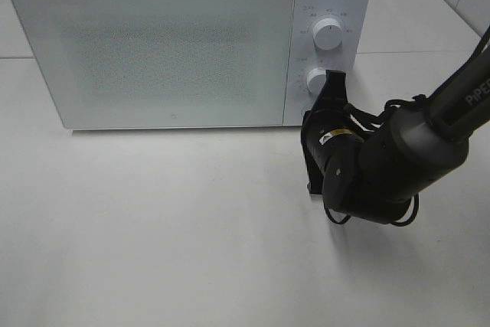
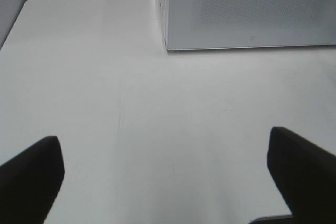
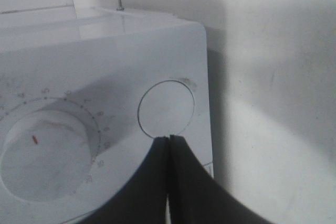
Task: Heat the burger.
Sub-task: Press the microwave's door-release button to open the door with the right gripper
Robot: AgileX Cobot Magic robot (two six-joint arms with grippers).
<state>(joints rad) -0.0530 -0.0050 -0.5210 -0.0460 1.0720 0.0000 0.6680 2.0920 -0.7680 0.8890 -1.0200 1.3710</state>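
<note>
The burger shows in none of your views, so you cannot tell where it is. The white microwave [image 1: 191,44] stands on the table [image 1: 153,243] with its frosted door [image 1: 115,59] shut, and nothing shows through it. Your right gripper [image 3: 169,139] has its jaws pressed together, the tips meeting the rim of a round button [image 3: 167,107] on the control panel, just beside the dial [image 3: 44,156] with the red mark. Your left gripper [image 2: 163,145] hangs over bare table in front of the microwave's corner, jaws spread wide, holding nothing.
</note>
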